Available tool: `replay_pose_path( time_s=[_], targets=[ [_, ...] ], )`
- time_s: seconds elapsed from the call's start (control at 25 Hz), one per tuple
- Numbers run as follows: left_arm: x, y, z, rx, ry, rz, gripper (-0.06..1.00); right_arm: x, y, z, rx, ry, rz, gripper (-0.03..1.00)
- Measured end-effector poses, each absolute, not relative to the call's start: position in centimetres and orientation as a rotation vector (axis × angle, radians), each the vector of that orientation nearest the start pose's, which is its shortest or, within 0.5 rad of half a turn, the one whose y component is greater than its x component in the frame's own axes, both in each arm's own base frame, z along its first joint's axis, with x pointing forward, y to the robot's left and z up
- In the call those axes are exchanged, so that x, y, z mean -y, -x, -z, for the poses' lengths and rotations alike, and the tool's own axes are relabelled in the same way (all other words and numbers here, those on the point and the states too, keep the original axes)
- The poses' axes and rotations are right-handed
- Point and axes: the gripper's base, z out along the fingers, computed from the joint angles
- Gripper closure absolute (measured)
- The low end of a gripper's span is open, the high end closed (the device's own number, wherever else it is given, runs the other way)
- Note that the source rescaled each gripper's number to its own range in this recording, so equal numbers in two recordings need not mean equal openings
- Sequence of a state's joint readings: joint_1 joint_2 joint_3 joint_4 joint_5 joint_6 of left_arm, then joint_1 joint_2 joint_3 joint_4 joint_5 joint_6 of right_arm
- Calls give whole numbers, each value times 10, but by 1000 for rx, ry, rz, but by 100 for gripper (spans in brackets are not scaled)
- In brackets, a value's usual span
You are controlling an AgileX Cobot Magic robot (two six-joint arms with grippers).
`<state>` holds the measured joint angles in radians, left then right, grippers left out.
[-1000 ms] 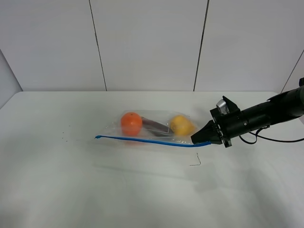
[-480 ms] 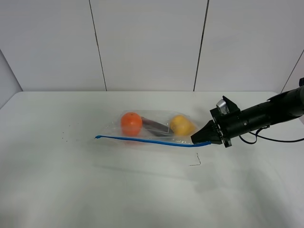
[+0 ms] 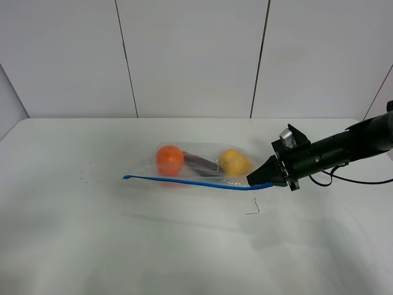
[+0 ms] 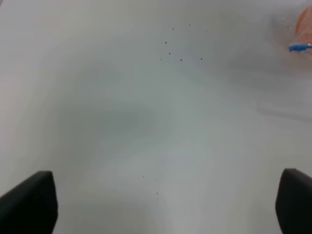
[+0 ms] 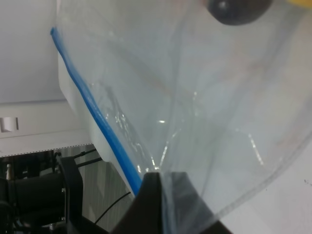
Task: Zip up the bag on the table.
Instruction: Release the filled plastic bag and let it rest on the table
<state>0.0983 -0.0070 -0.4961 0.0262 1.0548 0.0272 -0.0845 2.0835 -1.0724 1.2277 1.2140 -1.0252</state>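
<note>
Bag (image 3: 196, 167) lies flat near the middle of the white desk (image 3: 123, 246), a little toward the far edge, with wide bare desk between it and the near edge. Its blue zipper strip (image 3: 184, 181) runs along the long side facing that near edge, from a free end on the left to the right corner of the bag. A small dark mark (image 3: 255, 209) sits on the desk just nearer than that corner.

At the corner, the right fingers (image 3: 252, 180) are clenched on the bag's plastic; the right wrist view shows the dark tips (image 5: 163, 195) pinched together with the clear film and the strip (image 5: 92, 112) between them.

Inside the bag are an orange (image 3: 169, 160), a dark item (image 3: 201, 162) and a yellow fruit (image 3: 234, 162). Beyond them, bare desk runs to the far edge at the wall.

The left fingers (image 4: 161, 204) hang released, tips (image 4: 29, 202) wide apart, over bare desk toward the left side, well apart from the strip's free end (image 4: 301, 47).
</note>
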Motion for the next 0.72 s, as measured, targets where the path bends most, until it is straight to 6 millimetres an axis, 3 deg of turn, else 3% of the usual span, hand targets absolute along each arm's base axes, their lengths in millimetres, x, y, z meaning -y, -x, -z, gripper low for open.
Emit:
replay_pose_path(
  time_s=[0.72],
  targets=[
    [-1, 5, -277, -2035, 73, -107, -6, -52, -343, -121, -2607, 149, -1563, 97]
  ],
)
